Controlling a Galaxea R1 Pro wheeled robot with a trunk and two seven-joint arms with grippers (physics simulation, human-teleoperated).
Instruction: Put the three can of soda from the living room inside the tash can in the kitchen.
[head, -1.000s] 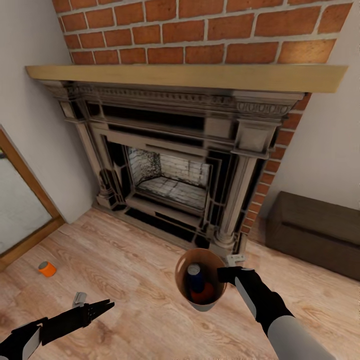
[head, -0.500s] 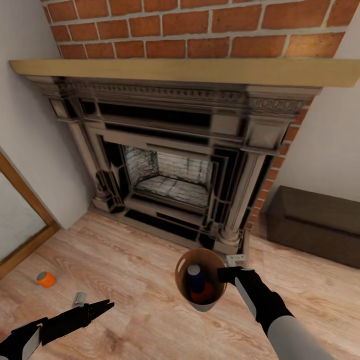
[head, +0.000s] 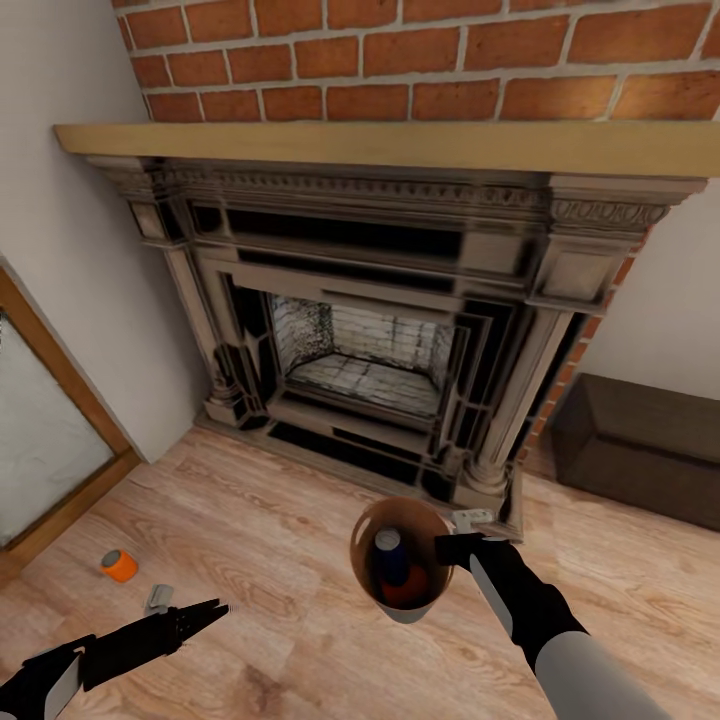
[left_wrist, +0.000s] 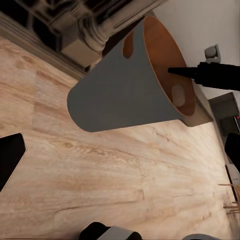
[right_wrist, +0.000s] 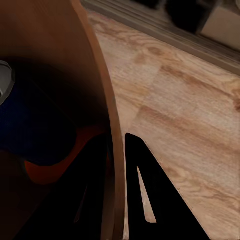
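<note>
Right jaws (head: 447, 549) pinching bin (head: 365, 540) rim, orange can (head: 406, 592) half hidden inside

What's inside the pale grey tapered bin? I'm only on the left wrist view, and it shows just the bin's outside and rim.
Observer: In the head view, a dark blue soda can with a silvery top is inside the pale grey tapered bin, with an orange can low beside it.
Operator: Where's the third?
Observer: A second orange soda can lies on the wood floor, beyond the left gripper.
Operator: How's the bin held?
Observer: The right gripper pinches its rim, one finger inside and one outside.
</note>
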